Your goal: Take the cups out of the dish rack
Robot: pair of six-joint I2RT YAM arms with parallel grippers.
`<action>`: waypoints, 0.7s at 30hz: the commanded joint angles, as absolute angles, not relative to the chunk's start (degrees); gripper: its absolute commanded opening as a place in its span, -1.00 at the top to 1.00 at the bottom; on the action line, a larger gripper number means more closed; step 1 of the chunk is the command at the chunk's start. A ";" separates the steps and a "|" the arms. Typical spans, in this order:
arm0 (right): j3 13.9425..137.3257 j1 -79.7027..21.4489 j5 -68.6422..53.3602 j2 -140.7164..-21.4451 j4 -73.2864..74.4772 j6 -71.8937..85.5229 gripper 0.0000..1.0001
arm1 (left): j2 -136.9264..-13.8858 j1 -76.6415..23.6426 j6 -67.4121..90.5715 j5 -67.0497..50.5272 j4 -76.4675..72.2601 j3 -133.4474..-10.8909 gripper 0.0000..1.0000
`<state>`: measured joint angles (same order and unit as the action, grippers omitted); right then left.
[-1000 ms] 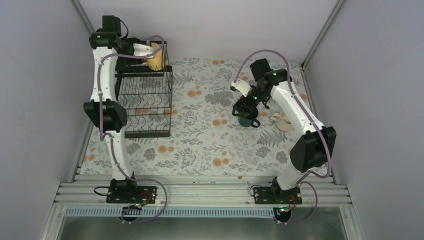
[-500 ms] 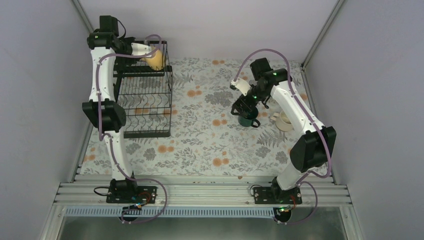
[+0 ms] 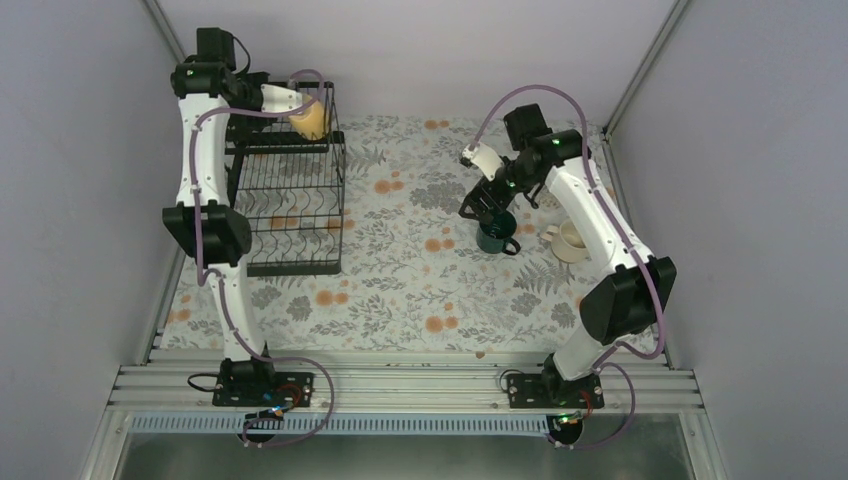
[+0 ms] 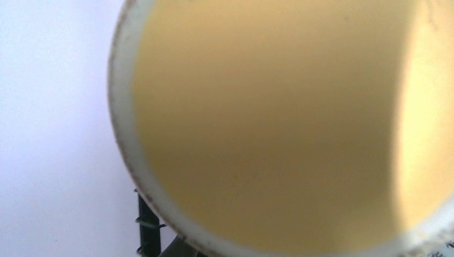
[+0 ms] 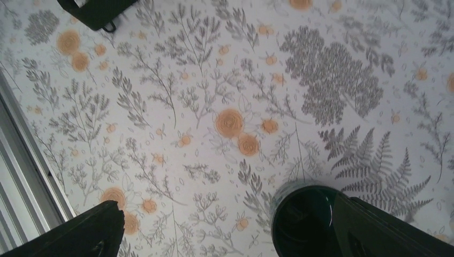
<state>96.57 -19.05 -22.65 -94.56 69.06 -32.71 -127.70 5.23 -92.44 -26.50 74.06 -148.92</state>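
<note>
My left gripper point(image 3: 298, 105) is shut on the pale yellow tumbler point(image 3: 314, 121) and holds it over the small upper shelf of the black wire dish rack point(image 3: 290, 215). In the left wrist view the tumbler point(image 4: 278, 123) fills the frame and hides the fingers. My right gripper point(image 3: 478, 205) is open and empty, just above and left of the dark green mug point(image 3: 495, 238), which stands upright on the cloth. The mug point(image 5: 302, 225) shows beside the right finger point(image 5: 385, 230). The cream mug point(image 3: 568, 241) stands to its right. The black mug and the cup with orange inside are not visible.
The floral tablecloth point(image 3: 400, 280) covers the table between grey side walls. The lower tier of the rack looks bare. A rack post point(image 4: 149, 230) shows under the tumbler. A dark corner point(image 5: 96, 10) sits at the top left of the right wrist view.
My right gripper has lifted up and back off the dark green mug, which stays on the cloth. My left gripper has shifted the tumbler slightly at the rack's upper shelf.
</note>
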 commanded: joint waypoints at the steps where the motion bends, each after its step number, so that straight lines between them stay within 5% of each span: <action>1: 100.79 -18.98 -28.09 -94.12 68.55 -31.97 -1.00 | -117.57 4.48 -90.45 -35.13 72.64 -149.37 0.95; 12: 112.87 -19.01 -35.18 -97.30 68.57 -31.78 -1.00 | -101.16 2.61 -75.77 -46.13 55.97 -140.40 0.95; 17: 114.25 -18.03 -49.74 -96.52 64.32 -32.02 -1.00 | -97.10 1.87 -58.98 -60.21 48.24 -135.60 0.95; 21: 119.10 -17.31 -64.23 -97.49 65.29 -32.73 -1.00 | -90.92 -1.01 -43.59 -66.71 30.20 -119.20 0.95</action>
